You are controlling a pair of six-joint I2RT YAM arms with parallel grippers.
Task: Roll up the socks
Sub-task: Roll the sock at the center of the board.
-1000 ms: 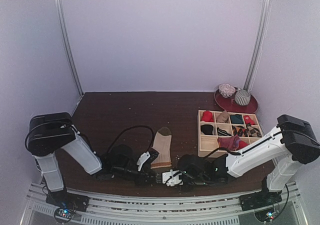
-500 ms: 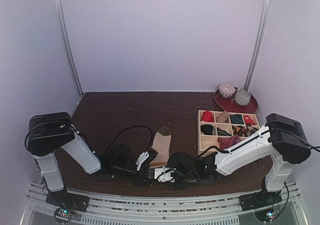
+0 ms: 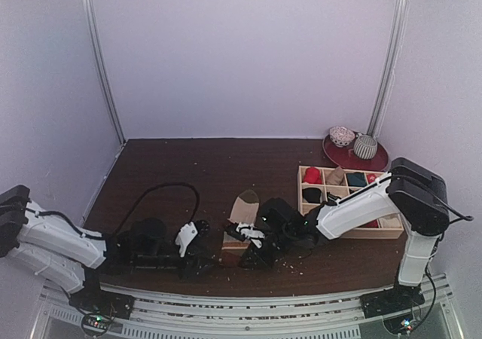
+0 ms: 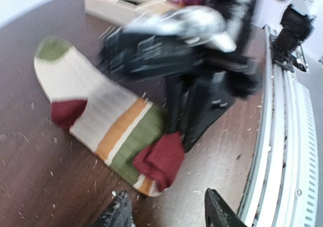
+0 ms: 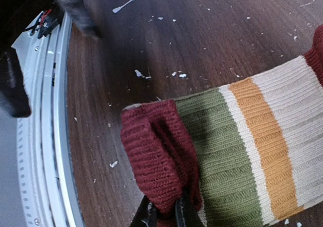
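- Top view: long striped sock [image 3: 245,209] lies on the table [image 3: 173,173] to the left of the wooden tray [image 3: 301,196], close to it but apart, toe pointing away from the arm bases.
- Change: a second ago the right gripper [image 3: 247,237] sat at the near table edge, below the tray's left corner. It is now on the sock's near end.
- Change: the left gripper [image 3: 194,232] has drawn back, further left of the tray and clear of the sock.
- Left wrist view: tray [image 4: 116,7] far behind. The sock [image 4: 96,113] is flat except for the dark red cuff [image 4: 159,159], which is doubled over.
- The right gripper [image 4: 179,136], blurred, stands on that cuff. The left gripper [image 4: 169,214] is spread wide with nothing between its fingers.
- Right wrist view, tray out of frame: the right gripper [image 5: 162,214] is pinched narrow on the bunched cuff [image 5: 151,151] of the sock [image 5: 237,136].
- Judgement: first turn of the roll has started, and most of the length is still unrolled.
- Second sock: cannot pick it out with certainty.
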